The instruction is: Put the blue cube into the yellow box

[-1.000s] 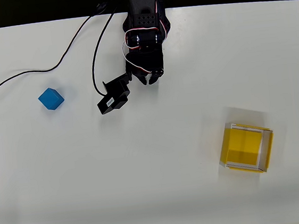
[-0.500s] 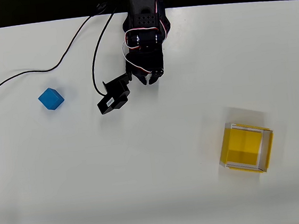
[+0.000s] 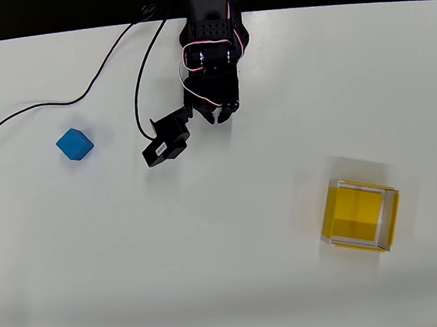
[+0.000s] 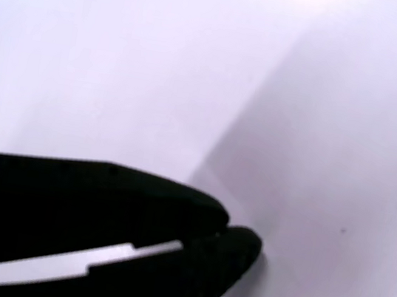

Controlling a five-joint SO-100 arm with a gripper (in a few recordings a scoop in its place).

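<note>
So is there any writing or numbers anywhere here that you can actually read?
Nothing readable.
The camera block on the arm carries a small white label, too small to read.
The blue cube, the yellow box and the table are plain.

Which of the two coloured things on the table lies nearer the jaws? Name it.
The blue cube, in the overhead view. It sits left of the gripper at about the same height in the picture; the yellow box lies farther off, toward the lower right.

White table (image 3: 216, 289), black cable (image 3: 56, 106) across it.
</note>
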